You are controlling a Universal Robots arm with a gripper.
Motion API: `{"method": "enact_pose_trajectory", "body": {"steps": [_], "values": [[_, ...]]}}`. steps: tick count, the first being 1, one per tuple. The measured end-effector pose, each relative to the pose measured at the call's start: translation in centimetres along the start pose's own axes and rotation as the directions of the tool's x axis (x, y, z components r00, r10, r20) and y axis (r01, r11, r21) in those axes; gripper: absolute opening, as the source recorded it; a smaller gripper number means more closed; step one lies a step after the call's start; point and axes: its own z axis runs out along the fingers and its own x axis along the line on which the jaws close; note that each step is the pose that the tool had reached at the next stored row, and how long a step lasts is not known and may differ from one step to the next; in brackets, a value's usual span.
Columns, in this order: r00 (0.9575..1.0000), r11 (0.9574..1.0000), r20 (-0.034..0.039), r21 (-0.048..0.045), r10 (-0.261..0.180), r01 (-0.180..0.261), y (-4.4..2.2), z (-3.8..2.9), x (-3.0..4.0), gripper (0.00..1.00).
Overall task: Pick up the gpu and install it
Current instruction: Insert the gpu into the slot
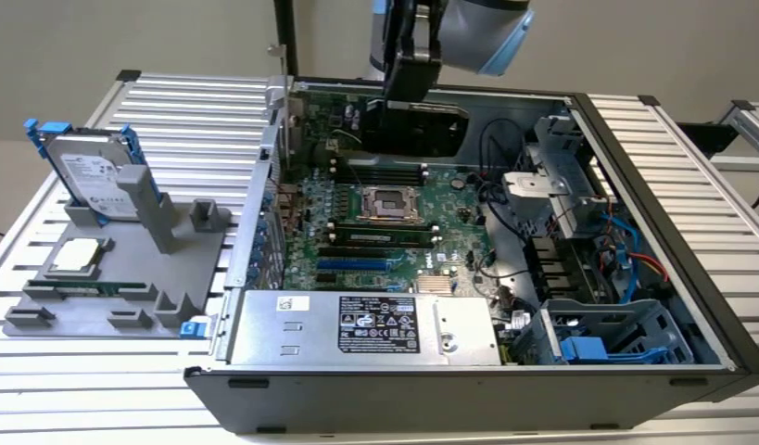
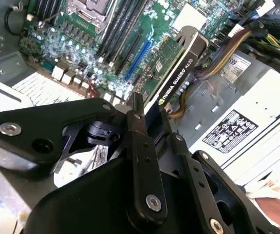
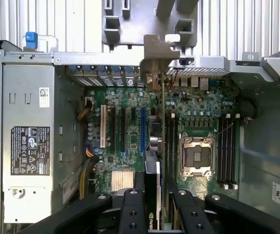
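Slatted table (image 1: 169,111) | claw (image 2: 149,109) grips gpu (image 2: 176,63) above motherboard (image 1: 379,232) | hard drive (image 1: 94,176) aside

One computer case (image 1: 657,195) stands open on the bench (image 1: 182,111), holding one motherboard (image 1: 354,250), one processor socket (image 1: 388,204) and one power supply (image 1: 354,329). One gpu (image 1: 414,130), one pincer (image 2: 149,109). One grey holder (image 1: 212,246) near the bench's edge at the exterior view's left carries three things: one hard drive (image 1: 94,176), one processor chip (image 1: 80,257) and one RAM stick (image 1: 89,288).
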Motion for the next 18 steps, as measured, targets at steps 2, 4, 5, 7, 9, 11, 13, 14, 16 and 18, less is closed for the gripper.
{"method": "enact_pose_trajectory", "body": {"steps": [2, 4, 5, 7, 9, 11, 13, 14, 16, 18], "values": [[1.0000, 1.0000, -0.0014, 0.0002, 0.000, 0.000, -0.13, 0.11, 0.00, 0.00], [1.0000, 1.0000, -0.0016, 0.0021, 0.001, -0.001, -0.27, 0.29, 0.01, 0.00], [1.0000, 1.0000, -0.0019, 0.0037, 0.001, -0.001, -0.34, 0.39, 0.01, 0.00], [1.0000, 1.0000, -0.0022, 0.0077, 0.003, -0.003, -0.50, 0.56, 0.01, 0.00], [1.0000, 0.9999, -0.0024, 0.0121, 0.005, -0.005, -0.65, 0.71, 0.02, 0.00], [1.0000, 0.9999, -0.0023, 0.0160, 0.006, -0.006, -0.74, 0.90, 0.03, 0.00], [1.0000, 0.9998, -0.0027, 0.0212, 0.006, -0.006, -0.83, 1.04, 0.03, 0.00], [1.0000, 0.9997, -0.0027, 0.0237, 0.007, -0.007, -0.86, 1.11, 0.03, 0.00], [1.0000, 0.9995, -0.0030, 0.0304, 0.007, -0.007, -0.93, 1.24, 0.03, 0.00], [1.0000, 0.9993, -0.0031, 0.0357, 0.008, -0.008, -0.95, 1.42, 0.02, 0.00]]}}
